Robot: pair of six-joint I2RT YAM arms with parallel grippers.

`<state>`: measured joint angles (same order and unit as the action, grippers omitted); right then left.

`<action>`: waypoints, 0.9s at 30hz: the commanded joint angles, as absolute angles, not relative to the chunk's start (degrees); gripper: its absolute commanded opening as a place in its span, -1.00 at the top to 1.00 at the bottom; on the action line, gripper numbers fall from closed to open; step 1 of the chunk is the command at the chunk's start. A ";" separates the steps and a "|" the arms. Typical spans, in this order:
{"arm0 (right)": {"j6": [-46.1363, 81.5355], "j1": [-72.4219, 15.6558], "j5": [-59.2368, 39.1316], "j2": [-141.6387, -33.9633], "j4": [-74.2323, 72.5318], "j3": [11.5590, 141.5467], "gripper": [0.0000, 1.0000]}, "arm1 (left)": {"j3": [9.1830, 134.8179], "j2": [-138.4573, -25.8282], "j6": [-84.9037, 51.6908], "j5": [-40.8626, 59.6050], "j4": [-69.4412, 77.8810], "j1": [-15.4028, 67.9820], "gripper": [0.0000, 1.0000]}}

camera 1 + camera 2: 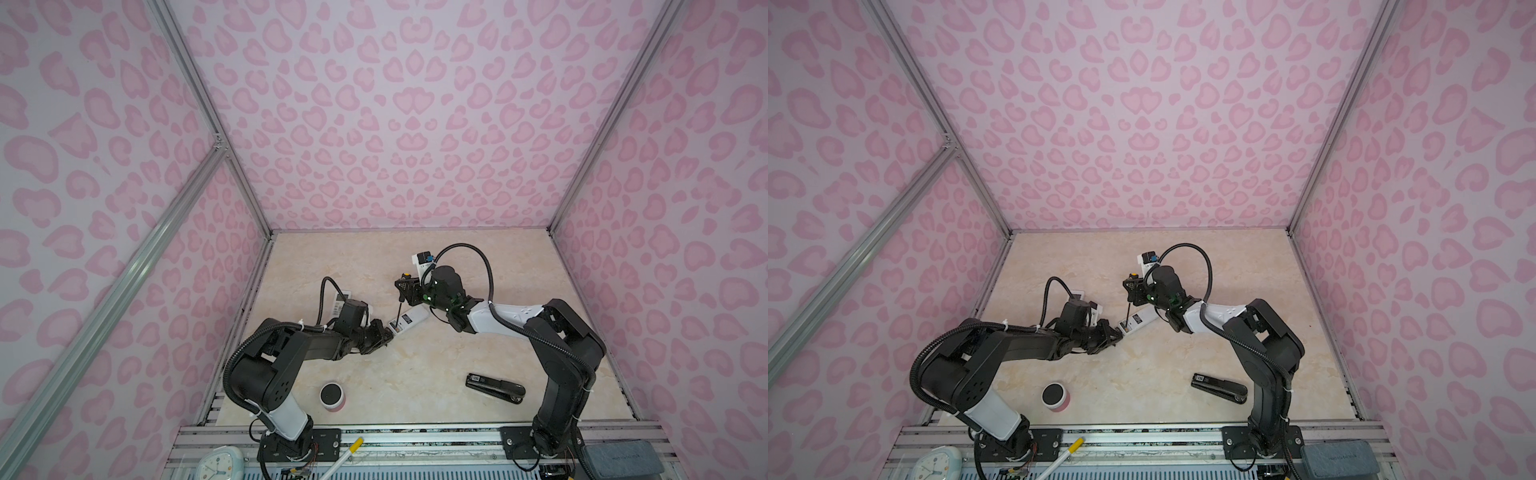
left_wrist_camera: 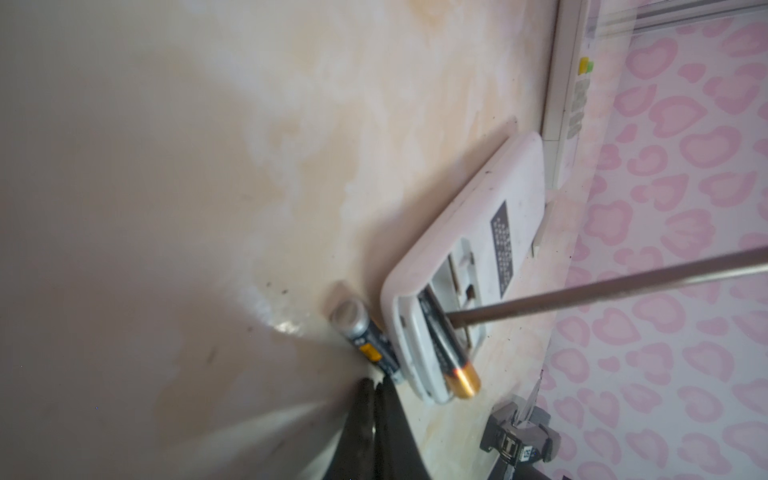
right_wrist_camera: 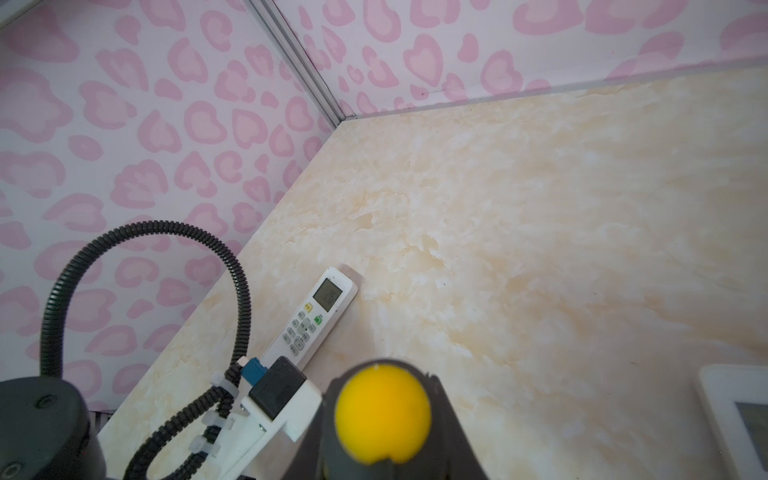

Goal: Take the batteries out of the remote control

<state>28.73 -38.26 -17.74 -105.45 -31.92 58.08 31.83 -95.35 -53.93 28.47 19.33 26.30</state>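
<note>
Left wrist view is filled by the remote, a battery propped half out by the screwdriver pinched in the right jaws, a loose battery lying on the bench at the pressed-together left jaws (apparently empty), so either could be flicked away by a slip

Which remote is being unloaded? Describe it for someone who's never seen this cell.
Near the middle of the marble table, a white remote lies face down. Unlike the face-up remote with a screen, its battery bay is open, a screwdriver shaft pokes in and a gold-ended battery sticks out.
</note>
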 commanded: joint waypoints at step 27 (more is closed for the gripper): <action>14.42 -43.18 -16.50 -103.40 -25.94 62.05 1.00 | 33.05 -97.00 -51.95 25.48 13.10 24.44 0.77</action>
